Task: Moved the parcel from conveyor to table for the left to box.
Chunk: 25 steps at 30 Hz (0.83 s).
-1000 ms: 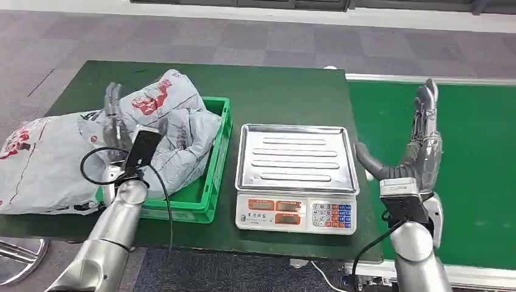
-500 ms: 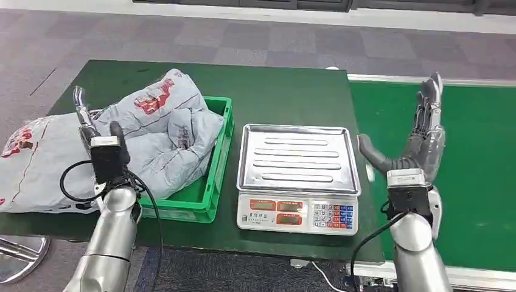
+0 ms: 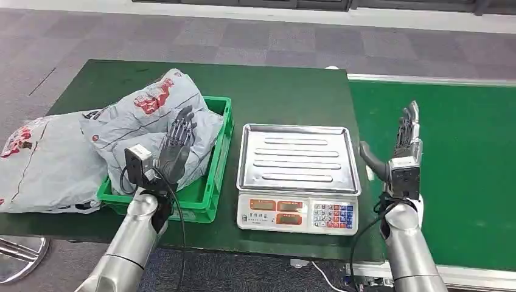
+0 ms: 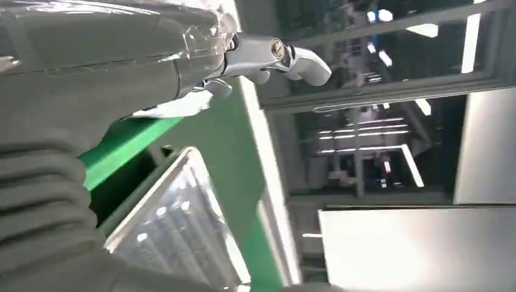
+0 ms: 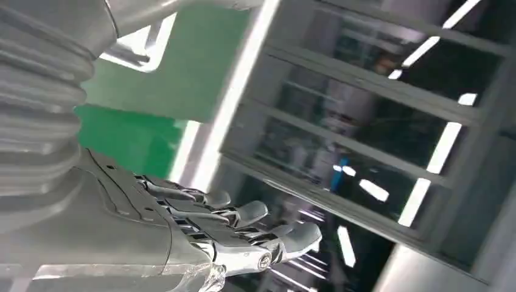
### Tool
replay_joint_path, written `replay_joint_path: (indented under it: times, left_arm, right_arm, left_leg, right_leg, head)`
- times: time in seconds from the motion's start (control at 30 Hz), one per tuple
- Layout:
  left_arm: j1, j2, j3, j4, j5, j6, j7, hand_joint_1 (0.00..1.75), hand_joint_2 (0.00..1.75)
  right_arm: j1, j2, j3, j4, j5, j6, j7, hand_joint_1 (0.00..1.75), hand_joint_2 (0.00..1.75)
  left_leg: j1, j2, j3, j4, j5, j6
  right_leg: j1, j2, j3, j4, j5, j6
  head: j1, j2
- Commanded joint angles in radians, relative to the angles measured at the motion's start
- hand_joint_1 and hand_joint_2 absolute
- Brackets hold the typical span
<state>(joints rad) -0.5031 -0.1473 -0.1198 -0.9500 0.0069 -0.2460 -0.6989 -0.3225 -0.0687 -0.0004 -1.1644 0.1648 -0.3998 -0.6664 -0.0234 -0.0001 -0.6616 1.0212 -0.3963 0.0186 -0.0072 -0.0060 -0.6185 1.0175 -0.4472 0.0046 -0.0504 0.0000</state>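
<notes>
- My left hand (image 3: 173, 146) is up over the green crate, fingers straight and spread, holding nothing; I cannot tell from the head view whether the fingertips touch the bag under them.
- My right hand (image 3: 403, 149) is raised above the near edge of the conveyor, palm turned inward, fingers upright and apart, thumb sticking out toward the scale, nothing in it. The right wrist view shows the same hand (image 5: 201, 234) with its fingers extended and nothing between them.
- The parcel (image 3: 155, 131), a grey plastic mailing bag with red print, is slumped in the green crate (image 3: 207, 188), piled higher than the rim and spilling over the crate's left side.
- A second grey bag (image 3: 42, 161) lies flat on the table to the left of the crate, touching the first one and hanging out over the table's left edge.
- The crate sits on the dark green table (image 3: 274, 91), with a scale (image 3: 296, 176) just to its right; the scale's steel pan is bare, and its display and keypad face me.
- The bright green conveyor (image 3: 474, 158) runs along the table's right side, with a white rim at its far edge.
- Beyond the table I see grey carpet tiles (image 3: 274, 39).
</notes>
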Motion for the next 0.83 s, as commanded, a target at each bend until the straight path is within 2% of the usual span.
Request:
replay_joint_path:
  times: [0.03,0.13,0.23,0.27,0.33,0.43,0.47,0.57,0.63,0.67,0.7,0.83]
  left_arm:
    - [-0.049,0.011,-0.062,0.149,0.005,-0.003,0.001,0.0,1.75]
    - [-0.063,0.009,-0.031,0.207,0.04,-0.031,0.001,0.0,1.75]
    - [-0.093,0.006,0.002,0.275,0.081,-0.199,0.001,0.0,1.75]
    - [-0.105,0.002,0.002,0.285,0.033,-0.11,0.001,0.0,1.75]
    - [-0.104,-0.009,0.011,0.257,0.025,-0.08,0.001,0.0,1.75]
    - [-0.139,-0.01,-0.011,0.331,0.018,-0.103,0.001,0.0,1.75]
    - [-0.152,-0.013,-0.022,0.361,0.008,-0.098,0.001,0.0,0.0]
    - [-0.11,-0.015,-0.009,0.276,0.02,-0.071,0.001,0.0,0.0]
    - [-0.062,-0.006,-0.022,0.167,-0.022,0.044,0.001,0.0,0.0]
    - [-0.054,-0.013,-0.014,0.179,-0.013,0.108,0.001,0.0,0.0]
    - [-0.05,-0.014,-0.013,0.176,-0.006,0.101,0.001,0.0,0.0]
    - [-0.063,-0.006,-0.021,0.23,0.047,0.004,0.001,0.0,0.0]
  right_arm:
    - [-0.066,0.042,-0.075,0.229,-0.005,0.002,-0.004,0.0,1.75]
    - [-0.059,0.046,-0.09,0.236,-0.044,0.036,0.011,0.0,1.75]
    - [-0.069,0.044,-0.092,0.322,-0.047,0.047,-0.024,0.0,1.75]
    - [-0.074,0.046,-0.094,0.347,-0.047,0.054,-0.031,0.0,1.75]
    - [-0.068,0.043,-0.074,0.354,-0.009,0.034,-0.032,0.0,1.75]
    - [-0.067,0.045,-0.049,0.36,0.067,-0.074,-0.032,0.0,1.75]
    - [-0.075,0.044,-0.052,0.372,0.063,-0.068,-0.032,0.0,1.75]
    - [-0.108,0.042,-0.071,0.419,0.014,0.002,-0.032,0.0,1.75]
    - [-0.117,0.044,-0.065,0.441,0.005,0.027,-0.032,0.0,1.75]
    - [-0.123,0.046,-0.065,0.461,-0.021,0.073,-0.032,0.0,1.75]
    - [-0.124,0.046,-0.063,0.469,-0.022,0.079,-0.032,0.0,0.0]
    - [-0.138,0.044,-0.041,0.485,-0.005,0.066,-0.032,0.0,0.0]
  left_leg:
    - [0.001,-0.001,0.002,-0.001,0.0,-0.002]
    - [0.002,-0.001,0.002,-0.001,-0.001,-0.003]
    - [0.002,-0.001,0.004,-0.002,-0.001,-0.004]
    - [0.002,-0.001,0.002,-0.001,-0.001,-0.003]
    - [0.003,0.0,0.004,-0.002,0.0,-0.005]
    - [0.002,-0.002,0.001,-0.001,0.0,-0.003]
    - [0.003,-0.001,0.001,-0.001,0.0,-0.004]
    - [0.002,-0.002,0.002,-0.002,0.001,-0.004]
    - [0.002,0.0,0.002,-0.002,0.0,-0.003]
    - [0.002,0.001,0.003,-0.002,0.0,-0.003]
    - [0.001,0.0,0.001,-0.001,0.0,-0.001]
    - [0.002,0.001,0.003,-0.002,-0.001,-0.004]
  right_leg:
    - [0.001,0.0,0.002,-0.001,0.0,0.0]
    - [0.002,0.001,0.003,-0.002,-0.001,-0.001]
    - [0.002,0.001,0.005,-0.003,-0.001,-0.001]
    - [0.002,0.001,0.003,-0.002,-0.001,-0.001]
    - [0.002,0.001,0.005,-0.003,0.0,-0.002]
    - [0.002,-0.001,0.002,-0.001,-0.001,-0.002]
    - [0.002,0.0,0.002,-0.002,0.0,-0.002]
    - [0.002,-0.001,0.003,-0.002,0.0,-0.001]
    - [0.001,0.001,0.003,-0.002,0.0,-0.001]
    - [0.001,0.002,0.003,-0.003,0.0,-0.001]
    - [0.001,0.001,0.002,-0.001,0.0,-0.001]
    - [0.001,0.002,0.004,-0.003,0.0,-0.001]
  head:
    - [0.0,0.0]
    - [0.0,0.0]
    - [0.0,0.0]
    - [0.0,0.0]
    - [0.0,0.0]
    - [0.0,0.0]
    - [0.0,0.0]
    - [0.0,0.0]
    - [0.0,0.0]
    - [0.0,0.0]
    - [0.0,0.0]
    - [0.0,0.0]
